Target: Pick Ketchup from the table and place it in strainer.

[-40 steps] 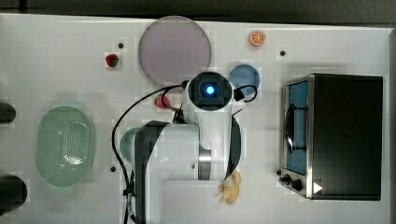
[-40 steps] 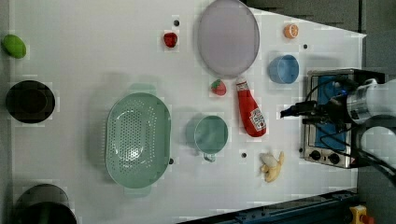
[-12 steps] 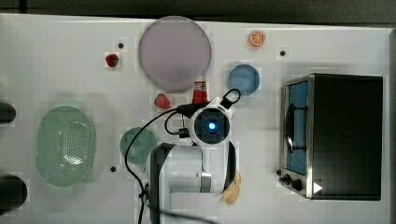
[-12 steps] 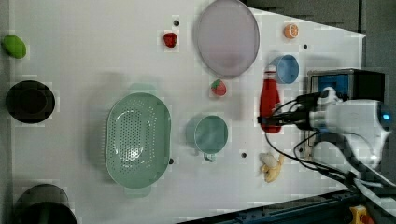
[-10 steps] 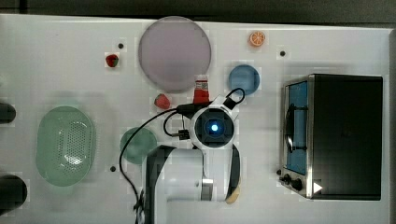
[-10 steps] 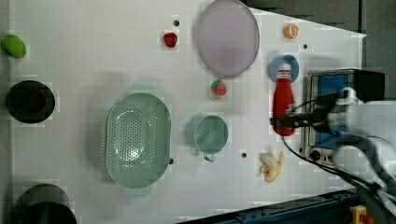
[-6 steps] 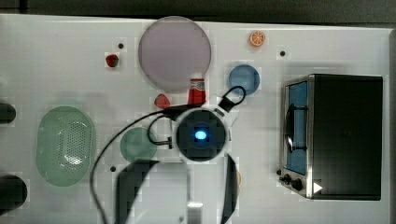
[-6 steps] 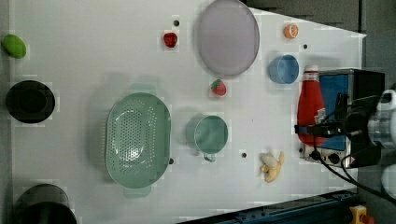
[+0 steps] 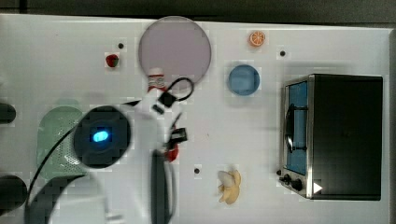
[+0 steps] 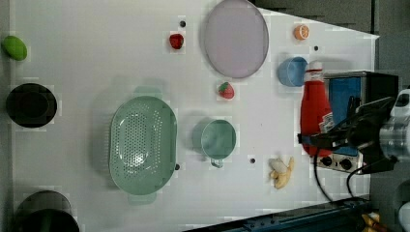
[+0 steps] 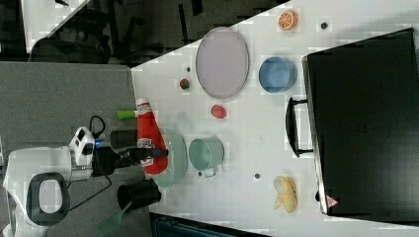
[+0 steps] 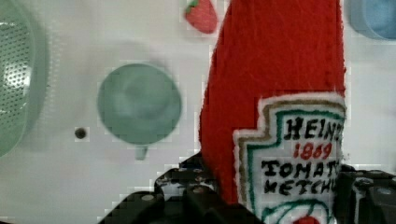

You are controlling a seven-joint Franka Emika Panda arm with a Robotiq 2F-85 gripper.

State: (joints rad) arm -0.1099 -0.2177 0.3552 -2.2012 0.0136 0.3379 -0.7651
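Note:
The Ketchup (image 10: 315, 108), a red bottle with a white band under its cap, hangs in the air above the table. My gripper (image 10: 316, 141) is shut on its lower body across the label. The wrist view has the Ketchup (image 12: 275, 93) close up, with a dark finger (image 12: 187, 193) on each side of the label. In the right view the Ketchup (image 11: 148, 140) and gripper (image 11: 152, 154) stand in front of the strainer (image 11: 177, 158). The mint-green strainer (image 10: 142, 145) lies with nothing in it toward the left view's left. In the top view my arm covers part of the strainer (image 9: 52, 135).
A teal cup (image 10: 218, 139) stands between the strainer and a banana (image 10: 280, 171). A lilac plate (image 10: 235, 37), blue bowl (image 10: 291, 71), two strawberries (image 10: 225, 90) and an orange slice (image 10: 301, 32) lie farther off. A toaster oven (image 9: 336, 135) fills the top view's right. Black containers (image 10: 30, 105) stand past the strainer.
The Ketchup has risen well clear of the table in my gripper. In the top view my arm has swung toward the top view's left, toward the strainer.

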